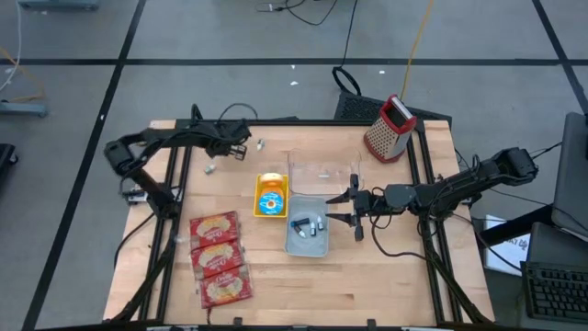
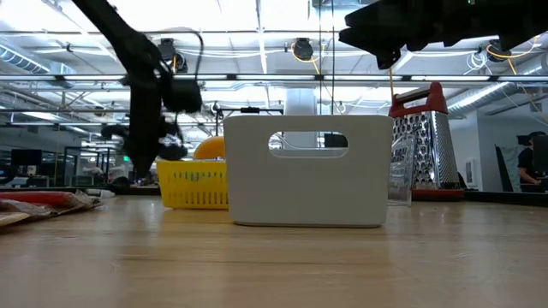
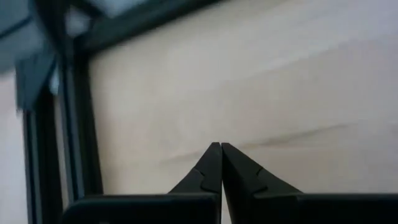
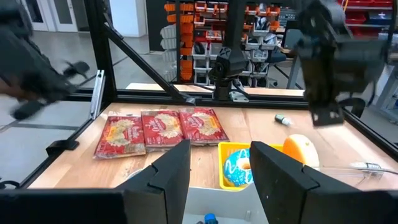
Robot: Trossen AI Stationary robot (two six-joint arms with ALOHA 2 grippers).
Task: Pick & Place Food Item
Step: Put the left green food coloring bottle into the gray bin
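Observation:
A yellow basket [image 1: 270, 195] at the table's middle holds a blue-iced donut [image 4: 238, 168] and an orange round item [image 4: 302, 149]. Three red snack packets [image 1: 219, 257] lie flat at the near left. A grey bin [image 1: 308, 230] with small items stands right of the basket. My right gripper [image 1: 344, 210] hangs level and open above the bin's right rim, with nothing between its fingers [image 4: 168, 171]. My left gripper [image 1: 243, 145] is shut and empty, slanting down over bare wood near the far left edge; the left wrist view shows its tips [image 3: 221, 155] together.
A red box grater [image 1: 390, 127] stands at the far right corner, and a clear container [image 1: 322, 170] sits behind the bin. Two small loose items [image 1: 260, 144] [image 1: 209, 168] lie near my left gripper. Black frame rails [image 3: 68, 124] run along the table's sides.

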